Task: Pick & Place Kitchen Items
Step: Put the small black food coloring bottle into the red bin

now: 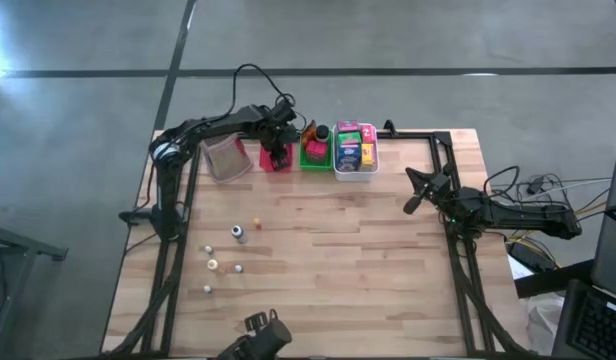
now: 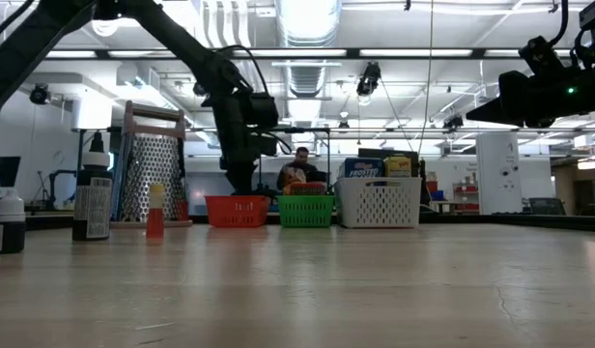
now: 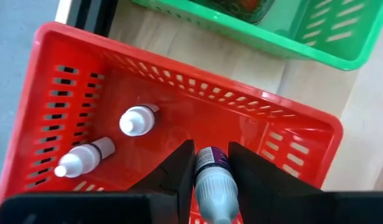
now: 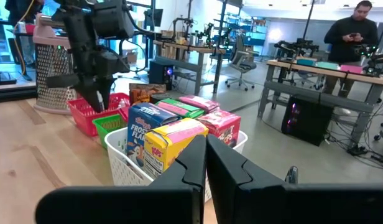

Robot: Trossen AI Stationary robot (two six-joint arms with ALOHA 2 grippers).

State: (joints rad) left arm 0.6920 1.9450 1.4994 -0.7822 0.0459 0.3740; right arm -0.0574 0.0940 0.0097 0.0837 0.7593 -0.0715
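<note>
- Hovering over the red tray [image 3: 67,68], the left gripper [image 3: 211,177] pinched a small bottle [image 3: 213,180] partly closed; two bottles [image 3: 137,119] already lay inside.
- Several bottles [image 1: 238,233] remained lower left on the table [image 1: 368,280].
- The right gripper [image 4: 205,158] waited empty, fingers closed.

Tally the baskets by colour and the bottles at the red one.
Red basket: 1
Green basket: 1
White basket: 1
Loose bottles in the red basket: 2
Held bottle, in the jaws of the left gripper over it: 1
Total: 6
</note>
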